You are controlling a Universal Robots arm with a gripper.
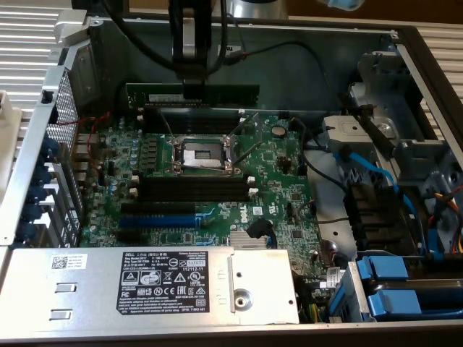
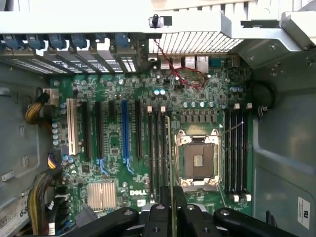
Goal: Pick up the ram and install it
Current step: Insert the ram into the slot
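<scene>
As I look through the exterior view, I see the gripper (image 1: 194,85) hanging into the open computer case (image 1: 325,65), its fingers pinched narrow on the top edge of the ram (image 1: 228,92). The ram is level, a long green stick held near its middle and clear of the motherboard (image 1: 145,155). From this angle it shows against the back wall of the case, over the far bank of memory slots (image 1: 195,113), and I cannot tell how high above the board it sits. The CPU socket (image 1: 201,153) lies in the middle of the board, with the near bank of memory slots (image 1: 195,189) on its other side, then the blue expansion slot (image 1: 155,219) and the labelled metal housing (image 1: 166,278). Through the wrist view, I look down past the gripper (image 2: 172,193), whose black fingers clamp the ram (image 2: 169,148). I see the stick edge-on, a thin line running parallel to the slots. That line lies between the CPU socket (image 2: 198,160) and the near bank of memory slots (image 2: 157,143), just beside the slot closest to the socket, and I cannot tell whether it is lined up with any one slot. The blue expansion slot (image 2: 125,131) lies beyond that bank, and the far bank of memory slots (image 2: 237,148) is across the socket, well apart from the ram
</scene>
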